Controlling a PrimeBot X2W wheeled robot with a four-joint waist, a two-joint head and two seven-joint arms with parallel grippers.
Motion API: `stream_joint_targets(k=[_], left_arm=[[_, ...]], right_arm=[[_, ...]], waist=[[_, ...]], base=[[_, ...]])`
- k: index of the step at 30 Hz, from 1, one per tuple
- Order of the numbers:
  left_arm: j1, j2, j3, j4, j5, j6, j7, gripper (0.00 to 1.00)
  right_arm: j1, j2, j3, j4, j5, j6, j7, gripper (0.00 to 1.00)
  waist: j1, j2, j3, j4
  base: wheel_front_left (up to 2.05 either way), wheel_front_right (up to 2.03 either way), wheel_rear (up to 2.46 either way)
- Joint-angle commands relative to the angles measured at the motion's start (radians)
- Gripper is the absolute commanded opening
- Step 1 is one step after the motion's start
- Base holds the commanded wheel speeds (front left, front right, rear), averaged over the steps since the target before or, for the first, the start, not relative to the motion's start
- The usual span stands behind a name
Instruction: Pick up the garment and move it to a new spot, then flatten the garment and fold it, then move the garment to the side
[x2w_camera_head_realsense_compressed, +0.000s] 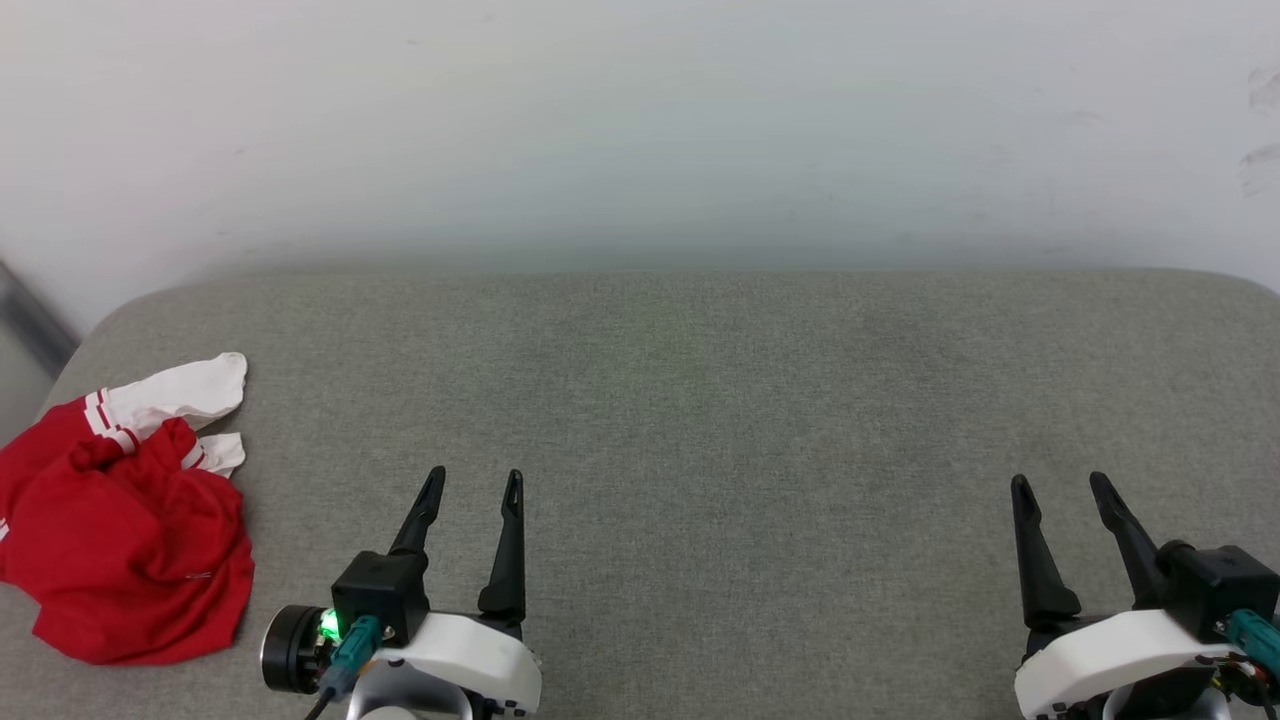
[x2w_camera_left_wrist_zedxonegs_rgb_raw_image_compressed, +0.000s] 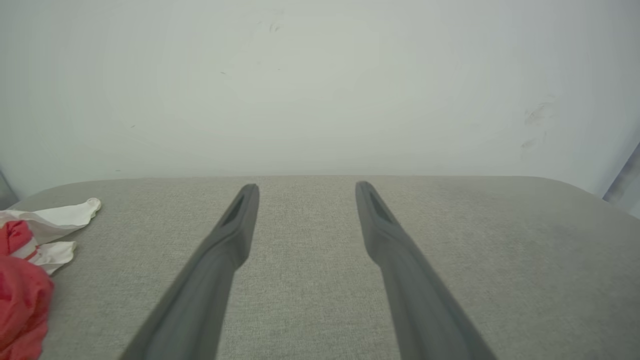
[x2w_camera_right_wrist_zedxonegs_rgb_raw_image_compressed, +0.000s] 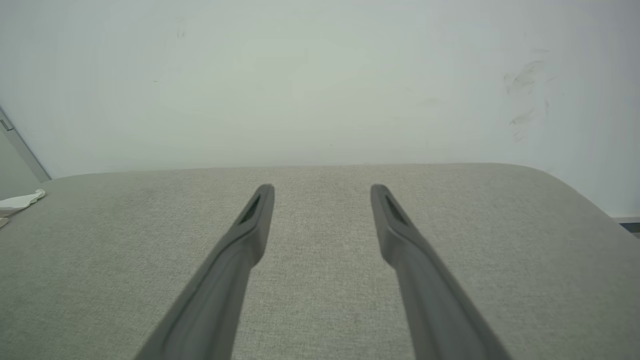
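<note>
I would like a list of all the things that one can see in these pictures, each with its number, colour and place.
garment: one, red with white sleeves and striped trim, crumpled at the left edge of the surface
surface: one, grey fabric, across the whole foreground
wall: one, white with faint scuffs at the right, behind the surface
left gripper: one, dark fingers on a white wrist, lower left, open, right of the garment and apart from it
right gripper: one, dark fingers on a white wrist, lower right, open, holding nothing
</note>
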Motion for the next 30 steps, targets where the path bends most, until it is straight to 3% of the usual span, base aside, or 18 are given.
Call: stream_joint_targets(k=[1, 13, 30], left_arm=[[-0.017, 0.001, -0.002, -0.002, 0.015, 0.005, -0.007, 1.00], [-0.016, -0.002, -0.002, 0.024, 0.053, 0.016, -0.029, 1.00], [-0.032, -0.004, 0.007, 0.051, 0.018, 0.021, -0.027, 1.00]], right_arm=[[-0.011, 0.003, -0.001, -0.003, -0.016, 0.000, -0.005, 1.00], [-0.005, 0.004, -0.006, 0.001, -0.075, 0.000, -0.019, 1.00], [-0.018, 0.004, -0.002, 0.019, -0.050, 0.000, -0.023, 1.00]], waist=[[0.0000, 0.0000, 0.000, 0.001], [0.0000, 0.0000, -0.004, 0.009], [0.0000, 0.0000, 0.000, 0.028]], base=[[0.00, 0.00, 0.00], [0.00, 0.00, 0.00], [0.00, 0.00, 0.00]])
